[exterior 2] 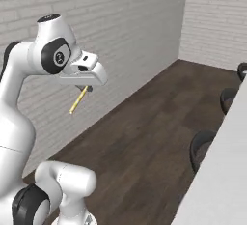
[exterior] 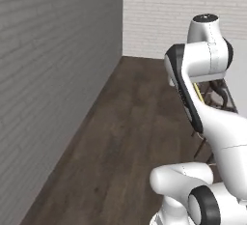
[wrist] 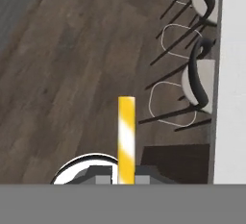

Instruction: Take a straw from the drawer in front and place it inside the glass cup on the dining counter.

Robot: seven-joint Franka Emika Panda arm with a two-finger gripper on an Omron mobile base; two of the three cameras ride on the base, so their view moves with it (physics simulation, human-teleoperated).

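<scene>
Above dark wood floor, two-finger gripper clamps thin yellow straw; white dining counter alongside. Risk, judged: narrow pinch lets straw slip or tilt during swing.

Dark wood plank floor bounded by grey brick walls. Stools (pale seats, dark curved backs) standing in a row on floor.

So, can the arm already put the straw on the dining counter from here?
Probably not yet. The claw, shut on the straw, hangs over bare floor; the dining counter lies off to its right, beyond the stools.
</scene>
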